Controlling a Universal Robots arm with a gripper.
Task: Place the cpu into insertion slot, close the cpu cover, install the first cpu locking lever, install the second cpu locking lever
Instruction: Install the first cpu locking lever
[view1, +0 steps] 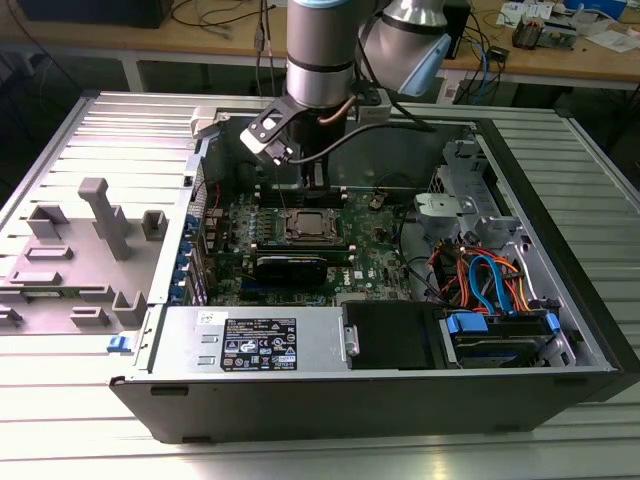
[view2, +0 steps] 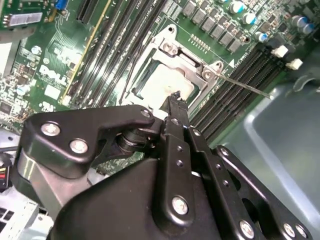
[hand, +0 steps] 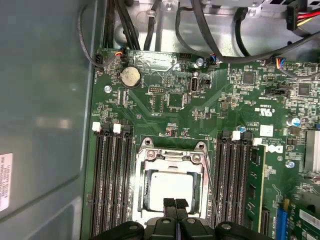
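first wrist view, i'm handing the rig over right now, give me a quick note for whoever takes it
gripper: shut, holding nothing, tips over the edge of the cpu.
cpu: seated in the insertion slot. Done.
cpu cover: looks folded down flat around the chip. Seems done.
locking lever: in the second wrist view a thin rod juts out sideways from the socket, apparently unlatched.
Left: both levers, as far as shows.
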